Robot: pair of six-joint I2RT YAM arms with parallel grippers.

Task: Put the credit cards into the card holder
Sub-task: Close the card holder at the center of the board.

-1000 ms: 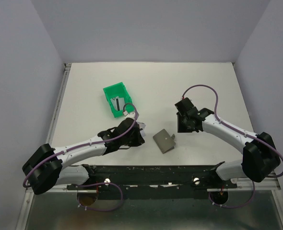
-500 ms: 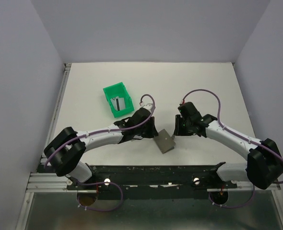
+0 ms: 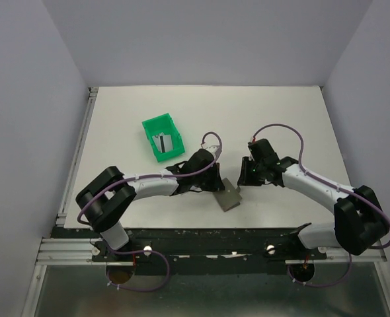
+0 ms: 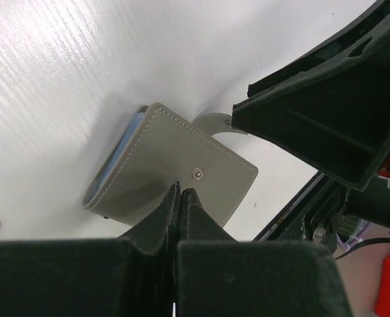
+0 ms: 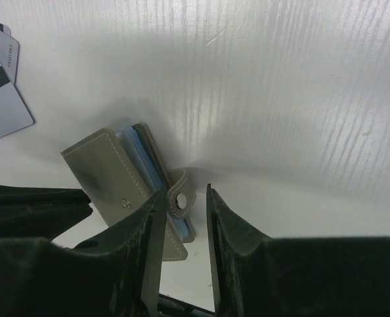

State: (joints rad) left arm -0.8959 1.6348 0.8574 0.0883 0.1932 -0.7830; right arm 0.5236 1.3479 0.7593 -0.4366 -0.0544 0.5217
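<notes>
L pincer (image 4: 180, 193) shut tight, nothing betw. fingers, tips touching card holder (image 4: 182, 162) on its grey cover, just by the snap stud. R pincer (image 5: 182, 208) part open, fingers either side of the snap tab (image 5: 180, 198); not clamped on it. Holder lies on tabletop (image 3: 281, 119) betw. both pincers, blue inside showing. Green bin (image 3: 149, 129) holds one striped card (image 3: 162, 143). Three credit cards (image 5: 0, 99) flat on tabletop near holder.

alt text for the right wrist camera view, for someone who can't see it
The right tool, jaws apart, straddles the round snap tab of a small grey-brown folding wallet with light blue lining, on a white table. Three whitish cards, two dark-striped, lie at the left edge.
</notes>
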